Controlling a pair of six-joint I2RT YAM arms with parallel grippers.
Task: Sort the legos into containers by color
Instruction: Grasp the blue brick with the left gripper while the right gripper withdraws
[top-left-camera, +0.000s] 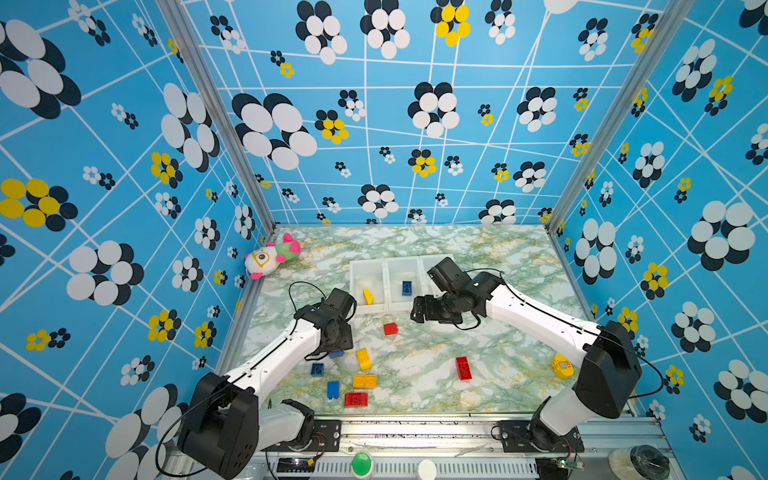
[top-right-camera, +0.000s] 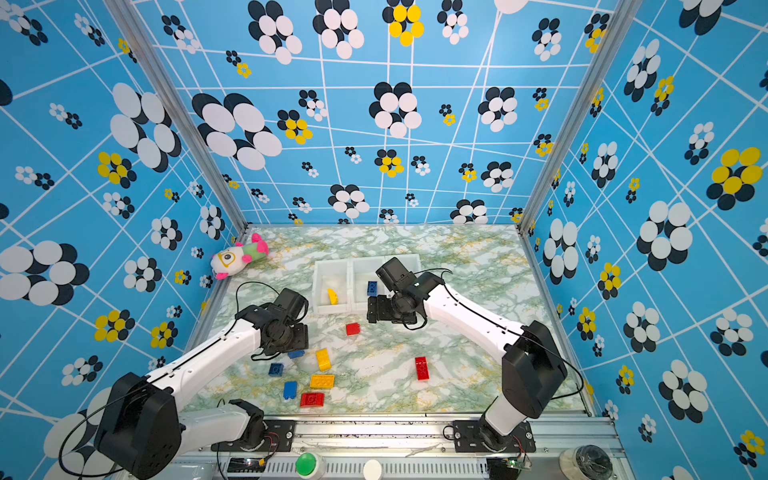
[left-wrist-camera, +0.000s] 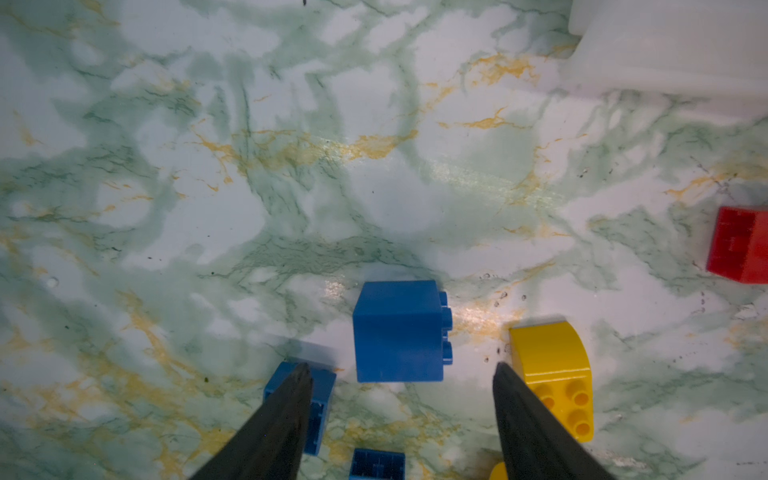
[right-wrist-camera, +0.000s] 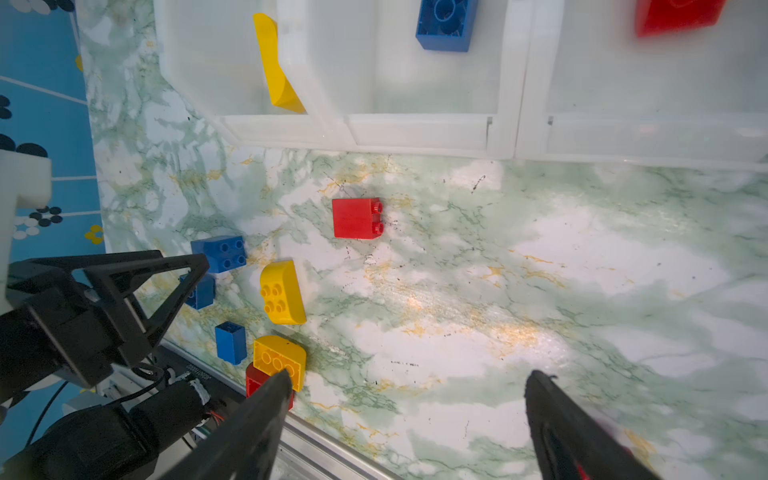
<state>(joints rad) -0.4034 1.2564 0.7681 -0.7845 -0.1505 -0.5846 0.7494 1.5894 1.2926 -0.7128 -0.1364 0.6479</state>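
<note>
My left gripper (left-wrist-camera: 401, 370) is open just above the table. A blue lego (left-wrist-camera: 399, 330) lies on its side right ahead of the fingertips, touching neither; it is partly under the wrist in a top view (top-left-camera: 336, 354). My right gripper (right-wrist-camera: 409, 374) hangs open and empty over bare table in front of the containers (right-wrist-camera: 415, 133). The left bin holds a yellow piece (right-wrist-camera: 274, 62), the middle bin a blue brick (right-wrist-camera: 444, 25), the right bin a red brick (right-wrist-camera: 677, 16). A loose red lego (top-left-camera: 390, 329) lies between the two grippers.
Near the left gripper lie a yellow brick (top-left-camera: 363, 359), two blue bricks (top-left-camera: 317, 369) (top-left-camera: 333, 390), another yellow (top-left-camera: 365, 380) and a red one (top-left-camera: 355, 400). A red brick (top-left-camera: 463, 368) and a round yellow piece (top-left-camera: 562, 365) lie to the right. A plush toy (top-left-camera: 270, 257) sits at the back left.
</note>
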